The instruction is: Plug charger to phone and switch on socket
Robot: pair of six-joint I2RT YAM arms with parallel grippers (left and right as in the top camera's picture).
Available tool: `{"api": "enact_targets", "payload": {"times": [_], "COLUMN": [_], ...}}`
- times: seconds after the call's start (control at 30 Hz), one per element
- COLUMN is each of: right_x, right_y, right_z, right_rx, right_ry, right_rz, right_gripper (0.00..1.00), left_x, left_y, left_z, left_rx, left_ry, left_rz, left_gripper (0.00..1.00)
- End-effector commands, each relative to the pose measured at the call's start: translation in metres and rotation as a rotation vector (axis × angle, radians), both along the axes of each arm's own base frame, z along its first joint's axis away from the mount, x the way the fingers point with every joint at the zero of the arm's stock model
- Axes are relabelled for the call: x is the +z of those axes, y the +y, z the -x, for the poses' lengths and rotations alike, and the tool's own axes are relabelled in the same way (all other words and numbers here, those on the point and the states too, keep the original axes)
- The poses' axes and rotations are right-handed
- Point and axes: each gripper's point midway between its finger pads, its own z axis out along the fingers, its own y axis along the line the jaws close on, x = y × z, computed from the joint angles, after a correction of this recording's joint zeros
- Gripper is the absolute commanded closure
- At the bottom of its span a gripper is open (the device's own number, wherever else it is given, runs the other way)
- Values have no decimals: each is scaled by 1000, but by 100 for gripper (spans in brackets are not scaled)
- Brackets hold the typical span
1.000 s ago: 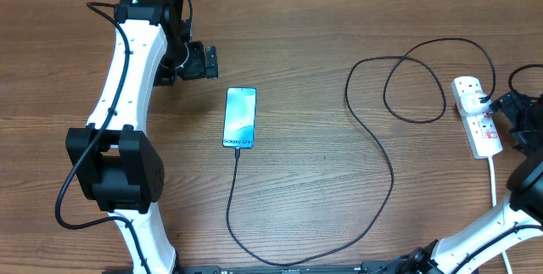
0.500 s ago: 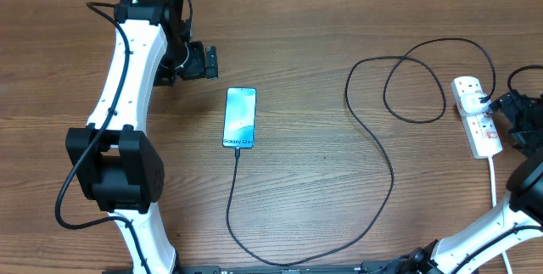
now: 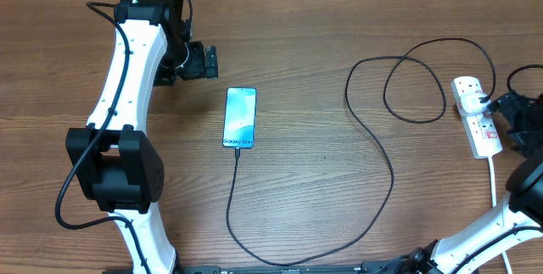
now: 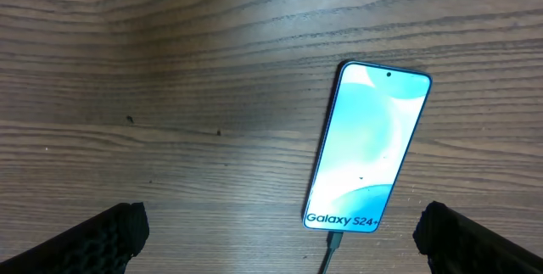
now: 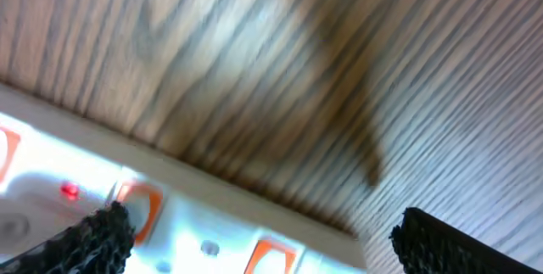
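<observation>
The phone [image 3: 240, 118] lies flat in the middle of the surface [image 3: 322, 19] with its screen lit. The charger [image 3: 392, 172] tip looks seated in its lower edge, and the cable loops away right to the socket [image 3: 482, 142] at the far right. Both end effectors are wide open and empty: the left [image 3: 202, 62] is near the phone's top corner, the right [image 3: 507, 120] just beside the socket. The phone is probably stiff, light and slick, so its long edges are the best hold. The cable is limp and only its rigid tip will take a push. The socket looks light enough to slide, so a switch [image 5: 142, 202] wants a straight downward press.
</observation>
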Motion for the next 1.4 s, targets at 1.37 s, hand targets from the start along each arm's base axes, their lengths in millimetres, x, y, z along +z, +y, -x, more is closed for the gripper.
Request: {"api": "enact_targets", "payload": {"times": [1.37], "right_x": [116], "right_y": [60], "right_z": [-12], "right_rx": [139], "right_ry": [-120], "right_rz": [88], "right_gripper": [0], "left_x": [7], "left_y": [3], "left_z": [-1], "left_rx": [14], "left_ry": [-19], "left_rz": [-4], "left_gripper": [0]}}
